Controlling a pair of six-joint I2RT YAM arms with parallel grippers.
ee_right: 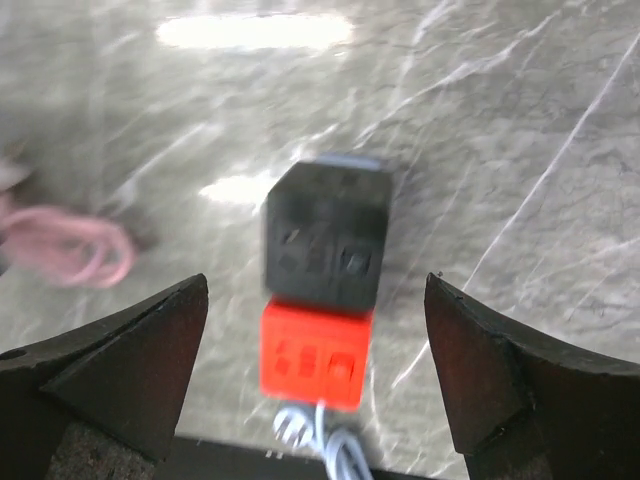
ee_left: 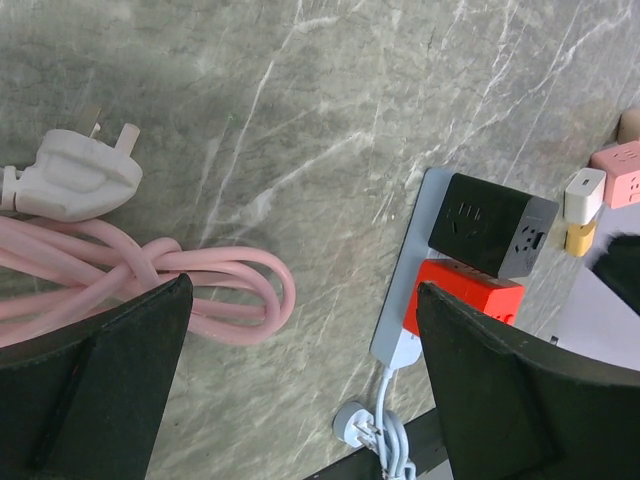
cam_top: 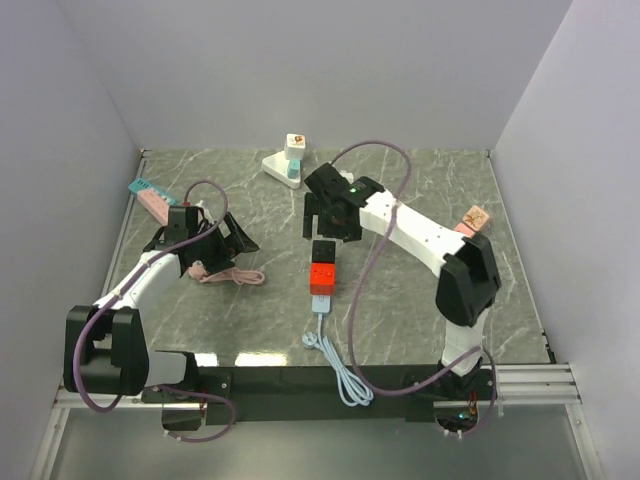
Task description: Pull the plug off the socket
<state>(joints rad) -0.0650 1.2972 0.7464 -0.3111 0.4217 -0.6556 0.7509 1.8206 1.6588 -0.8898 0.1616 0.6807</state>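
Your left gripper [ee_left: 305,290]: jaws wide, holding nothing, above coiled pink cord [ee_left: 215,285]; white plug [ee_left: 80,178] lies loose on worktop [cam_top: 440,190]. Mid-worktop: strip [ee_left: 395,310], long axis running far to near, cable [cam_top: 343,378] leading to near edge. Two cubes sit on strip, touching: black cube [cam_top: 323,250] at far end, red cube [cam_top: 322,275] nearer you. Your right gripper [ee_right: 315,285]: jaws spread wide, gripping nothing, over black cube.
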